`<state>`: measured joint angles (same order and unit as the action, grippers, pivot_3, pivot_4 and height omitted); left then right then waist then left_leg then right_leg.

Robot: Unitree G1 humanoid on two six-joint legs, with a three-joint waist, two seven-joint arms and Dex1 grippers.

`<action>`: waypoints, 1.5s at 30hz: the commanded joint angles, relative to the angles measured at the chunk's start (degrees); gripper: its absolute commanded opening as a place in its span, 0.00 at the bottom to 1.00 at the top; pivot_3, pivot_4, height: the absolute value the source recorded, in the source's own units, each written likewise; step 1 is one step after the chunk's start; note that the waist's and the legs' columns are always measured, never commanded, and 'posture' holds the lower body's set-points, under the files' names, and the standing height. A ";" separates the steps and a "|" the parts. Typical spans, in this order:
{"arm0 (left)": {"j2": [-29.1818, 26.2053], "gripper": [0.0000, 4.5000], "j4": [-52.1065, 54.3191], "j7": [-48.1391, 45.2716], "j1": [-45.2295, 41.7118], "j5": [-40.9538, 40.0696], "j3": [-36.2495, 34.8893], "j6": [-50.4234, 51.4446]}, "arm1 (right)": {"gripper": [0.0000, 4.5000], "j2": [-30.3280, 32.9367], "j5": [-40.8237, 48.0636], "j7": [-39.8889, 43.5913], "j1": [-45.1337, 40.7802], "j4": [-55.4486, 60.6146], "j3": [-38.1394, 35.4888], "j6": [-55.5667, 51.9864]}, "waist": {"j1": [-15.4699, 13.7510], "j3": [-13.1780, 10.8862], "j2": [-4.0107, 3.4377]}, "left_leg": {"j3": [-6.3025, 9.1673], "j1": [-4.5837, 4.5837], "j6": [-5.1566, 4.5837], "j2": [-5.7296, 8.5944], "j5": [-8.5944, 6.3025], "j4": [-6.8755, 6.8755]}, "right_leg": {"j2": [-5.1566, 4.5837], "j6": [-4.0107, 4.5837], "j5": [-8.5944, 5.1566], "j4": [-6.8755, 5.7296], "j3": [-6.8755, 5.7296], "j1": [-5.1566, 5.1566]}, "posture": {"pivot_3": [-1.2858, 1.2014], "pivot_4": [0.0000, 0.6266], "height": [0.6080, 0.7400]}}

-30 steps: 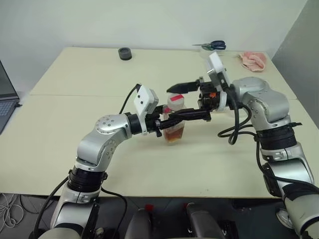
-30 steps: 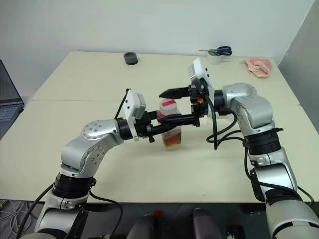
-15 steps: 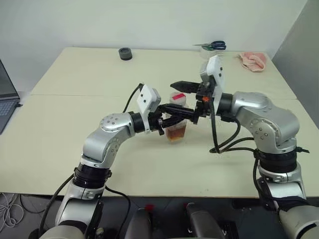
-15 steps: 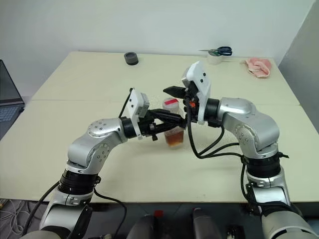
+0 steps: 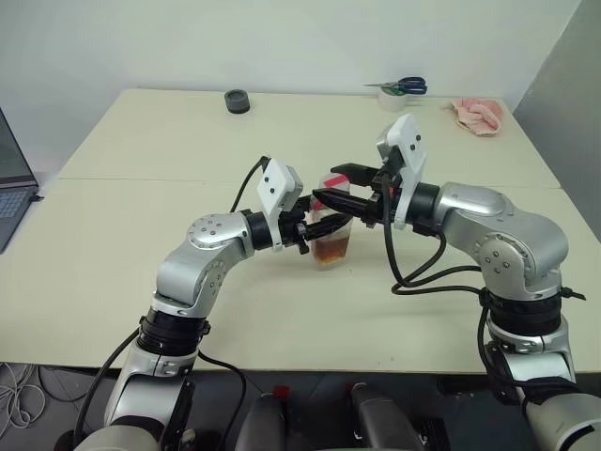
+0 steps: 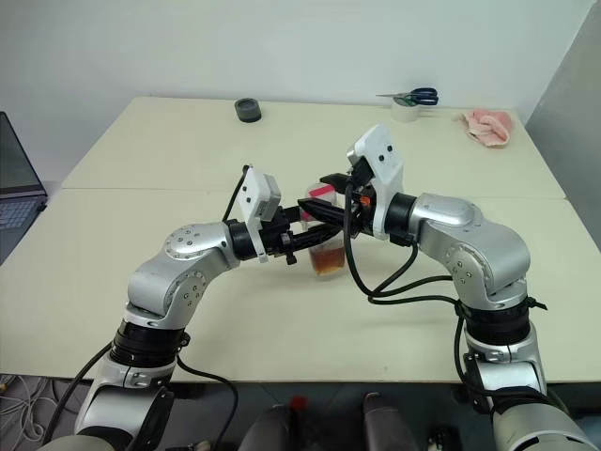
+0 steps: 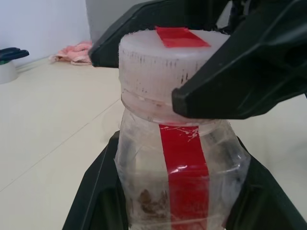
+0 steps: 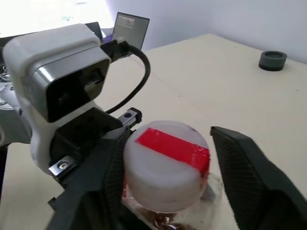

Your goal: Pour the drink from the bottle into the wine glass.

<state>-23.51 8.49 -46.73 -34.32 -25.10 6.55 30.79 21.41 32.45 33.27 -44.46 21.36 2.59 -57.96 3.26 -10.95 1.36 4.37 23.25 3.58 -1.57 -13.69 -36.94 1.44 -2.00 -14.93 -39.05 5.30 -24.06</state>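
Swinging in from the right over the last second, the right gripper (image 5: 331, 198) is now straddling the cap (image 5: 331, 183) of the bottle (image 5: 331, 231), where earlier its wide-open fingers were hovering beside and above it. In the eye views the left gripper (image 6: 308, 242) is pinching the bottle's body near the middle of the table (image 5: 141, 141), just as before. The drink (image 5: 331, 251) is sitting low in the bottle as an amber layer. A dark ring (image 5: 236, 101), scissors (image 5: 406, 86) in a small white cup and a pink cloth (image 5: 477, 114) are lying along the far edge.

The left wrist view is showing the red label strip (image 7: 186, 172) and the whitish cap with a black finger touching its side.

The right wrist view is looking down on the cap's red patch (image 8: 173, 146); the jaws are flanking it, one finger against it, the other with a gap.
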 commanded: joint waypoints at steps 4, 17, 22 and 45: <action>0.07 0.42 1.52 0.31 -0.84 -0.15 -1.28 -1.22 | 0.42 2.29 3.15 5.75 -2.14 0.02 -0.58 2.42 | 0.00 0.00 0.00 | 0.00 0.00 0.00 0.00 0.00 0.00 | 0.00 -0.01 -0.01 0.00 0.01 0.00 | 0.52 0.24 1.00; -0.21 0.41 3.53 0.88 -1.32 0.20 -1.28 -0.29 | 0.42 6.85 -5.93 47.39 -12.59 -33.14 10.07 32.82 | 0.31 0.00 0.00 | -0.11 -0.13 -0.01 -0.04 0.00 0.02 | 0.07 -0.02 -0.01 0.00 0.09 0.03 | 0.52 0.24 1.00; -0.32 0.41 4.29 2.14 -0.46 0.17 -2.04 0.25 | 0.42 6.24 -7.56 45.26 -13.71 -34.27 9.16 31.99 | 0.11 0.00 0.00 | -0.10 -0.09 0.00 -0.03 -0.01 0.01 | 0.01 0.11 0.07 0.00 0.09 0.02 | 0.52 0.24 1.00; 0.94 0.41 2.05 0.99 -1.78 0.02 -0.81 -0.41 | 1.00 7.37 -0.85 20.75 -6.42 -10.37 -2.80 11.90 | -0.04 0.00 0.00 | -0.07 -0.06 0.00 0.00 -0.01 0.01 | -0.05 0.12 0.07 -0.02 0.07 0.01 | 0.52 0.24 1.00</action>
<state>-22.80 9.10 -45.62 -34.51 -24.69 6.55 32.00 28.32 28.83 56.40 -51.08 5.36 2.23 -43.26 3.22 -10.95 1.35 4.30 23.21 3.58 -1.56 -13.69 -36.92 1.39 -1.89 -14.86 -39.07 5.36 -24.05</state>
